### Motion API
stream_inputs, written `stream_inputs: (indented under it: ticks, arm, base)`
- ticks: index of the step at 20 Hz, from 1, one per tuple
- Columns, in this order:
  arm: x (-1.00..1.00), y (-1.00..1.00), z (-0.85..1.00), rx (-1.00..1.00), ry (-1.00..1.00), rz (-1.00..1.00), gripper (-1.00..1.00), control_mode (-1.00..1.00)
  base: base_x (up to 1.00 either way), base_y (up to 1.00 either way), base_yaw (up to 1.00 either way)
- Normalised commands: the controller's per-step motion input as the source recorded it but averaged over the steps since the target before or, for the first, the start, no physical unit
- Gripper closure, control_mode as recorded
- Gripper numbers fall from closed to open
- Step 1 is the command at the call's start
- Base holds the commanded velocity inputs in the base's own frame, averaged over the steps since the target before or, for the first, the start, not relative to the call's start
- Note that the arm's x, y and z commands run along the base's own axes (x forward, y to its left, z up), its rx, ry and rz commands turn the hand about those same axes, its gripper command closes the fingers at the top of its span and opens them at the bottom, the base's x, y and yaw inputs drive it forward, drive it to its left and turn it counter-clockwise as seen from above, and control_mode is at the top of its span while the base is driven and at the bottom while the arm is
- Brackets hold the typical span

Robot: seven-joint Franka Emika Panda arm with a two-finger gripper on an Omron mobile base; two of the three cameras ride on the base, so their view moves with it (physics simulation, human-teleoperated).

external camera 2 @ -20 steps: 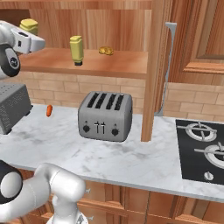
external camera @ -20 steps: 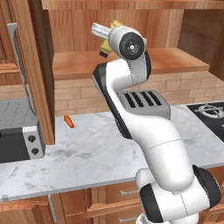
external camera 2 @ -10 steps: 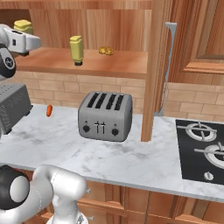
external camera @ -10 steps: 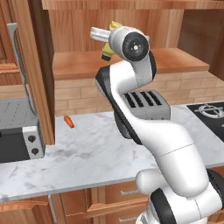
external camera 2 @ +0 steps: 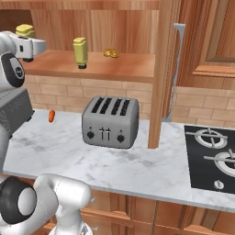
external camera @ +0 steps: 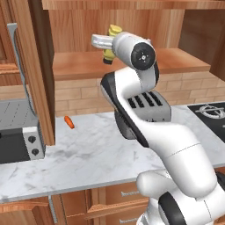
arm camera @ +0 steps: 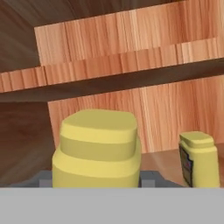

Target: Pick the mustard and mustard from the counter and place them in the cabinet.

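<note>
Mustard number two [arm camera: 97, 148] sits clamped in the end effector [external camera 2: 28, 45], the jaws narrowed on its body, held up inside the cabinet [external camera 2: 137, 27] above the left end of the shelf [external camera 2: 124, 66]. In the hand view the held bottle is at about 7 o'clock, with the other mustard [external camera 2: 81, 52] already standing upright on the shelf at about 4 o'clock, well apart from it. From the right base view the held bottle hangs at 9 o'clock from the standing one, above the wood. The risk from here, as I judge it, is releasing from too high, so the bottle tips or rolls off the shelf's front edge onto the tabletop [external camera 2: 137, 160] near the toaster [external camera 2: 110, 121]. A sideways swing could also knock over the placed bottle or catch the open cabinet door [external camera: 26, 66]. The carrot [external camera: 68, 122] lies on the tabletop, clear of all this
</note>
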Motion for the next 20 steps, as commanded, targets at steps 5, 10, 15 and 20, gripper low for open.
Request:
stream_inputs:
  ticks: [5, 10, 15, 20]
  arm:
    - [0.28, 0.10, -0.06, -0.02, -0.01, 0.01, 1.00, -1.00]
    - [0.39, 0.19, -0.13, -0.08, 0.00, 0.00, 1.00, -1.00]
    - [0.38, 0.22, -0.12, -0.10, 0.00, 0.00, 1.00, -1.00]
    - [0.40, 0.12, -0.10, -0.11, 0.01, 0.00, 1.00, -1.00]
  base:
    - [0.00, 0.00, 0.00]
    - [0.00, 0.00, 0.00]
    - [0.00, 0.00, 0.00]
    - [0.00, 0.00, 0.00]
